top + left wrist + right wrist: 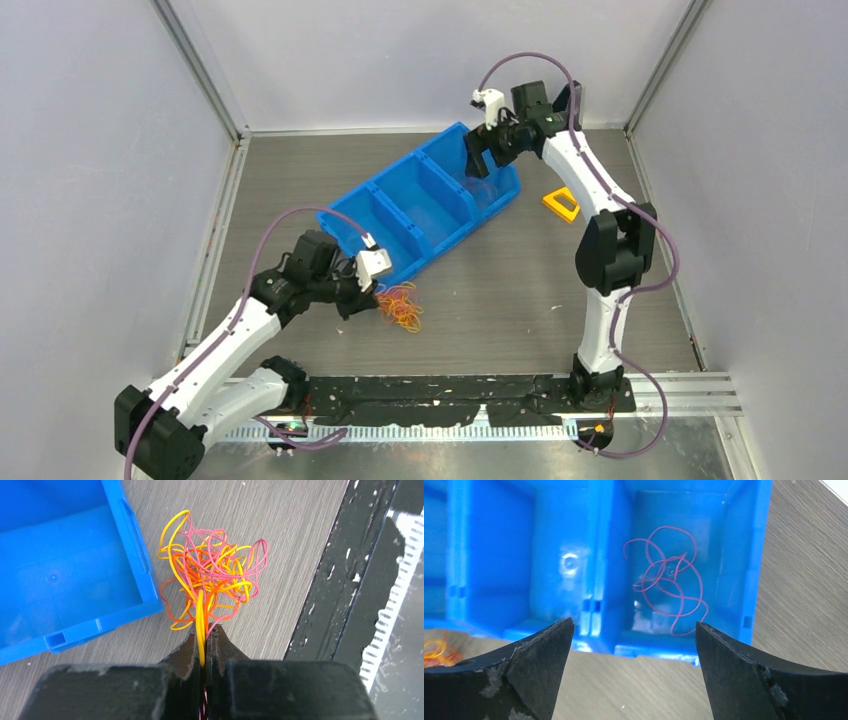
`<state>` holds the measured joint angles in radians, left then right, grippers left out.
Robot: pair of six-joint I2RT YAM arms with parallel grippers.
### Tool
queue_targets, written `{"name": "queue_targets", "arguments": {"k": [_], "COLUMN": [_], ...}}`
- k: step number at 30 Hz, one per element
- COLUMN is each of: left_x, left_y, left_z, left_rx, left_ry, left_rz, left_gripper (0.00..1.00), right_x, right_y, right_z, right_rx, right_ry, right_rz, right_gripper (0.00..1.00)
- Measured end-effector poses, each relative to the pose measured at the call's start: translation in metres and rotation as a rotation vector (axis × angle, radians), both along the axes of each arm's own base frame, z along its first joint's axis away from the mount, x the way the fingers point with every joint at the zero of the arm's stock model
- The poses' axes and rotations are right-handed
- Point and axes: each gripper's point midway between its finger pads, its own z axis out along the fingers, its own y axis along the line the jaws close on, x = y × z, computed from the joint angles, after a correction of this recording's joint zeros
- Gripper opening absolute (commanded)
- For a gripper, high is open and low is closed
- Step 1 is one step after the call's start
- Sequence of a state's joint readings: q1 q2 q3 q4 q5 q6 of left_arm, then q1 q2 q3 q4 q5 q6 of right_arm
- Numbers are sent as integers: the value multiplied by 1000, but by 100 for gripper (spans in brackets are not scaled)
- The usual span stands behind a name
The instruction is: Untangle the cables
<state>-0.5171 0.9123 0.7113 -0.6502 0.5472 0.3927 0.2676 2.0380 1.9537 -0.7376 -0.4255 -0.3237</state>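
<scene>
A tangle of thin orange-yellow, red and pink cables hangs from my left gripper above the grey table beside the blue bin. My left gripper is shut on a yellow cable at the near edge of the tangle, with a pink strand at its tip. One pinkish-purple cable lies loose in the end compartment of the bin. My right gripper hangs open above that compartment's near edge, nothing between its fingers. In the top view the left gripper is at the tangle and the right gripper is over the bin's far right end.
The three-compartment blue bin sits diagonally mid-table. A small yellow frame-shaped object lies to its right. A black strip runs along the table's near edge, close to the tangle. White walls enclose the table on three sides.
</scene>
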Motion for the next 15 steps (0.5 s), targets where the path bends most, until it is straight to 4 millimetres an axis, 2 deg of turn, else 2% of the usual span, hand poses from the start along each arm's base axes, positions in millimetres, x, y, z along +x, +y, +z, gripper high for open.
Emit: {"name": "queue_targets", "arguments": {"k": [3,5,6,9,12,15], "left_x": [3,4,4,5,8,16], "left_y": [-7,-16,-22,-36,-48,-60], "left_z": [5,9,13,25,37,53], "left_rx": [-31,-61,-83,-152,-215,-276], "left_ry": [0,-2,0,12,38,72], "left_rz": [9,14,17,33,57,86], "left_gripper": [0,0,0,0,0,0], "right_x": [-23,-61,-88,-152,-210,-250], "right_y": [-1,-4,-4,-4,5,25], "right_z": [21,39,51,70,64,35], "right_rx": [33,65,94,179,278,334], "right_ry": [-3,7,10,15,67,195], "right_rz": [30,68,96,162,223,292], "right_gripper": [99,99,97,95,95,95]}}
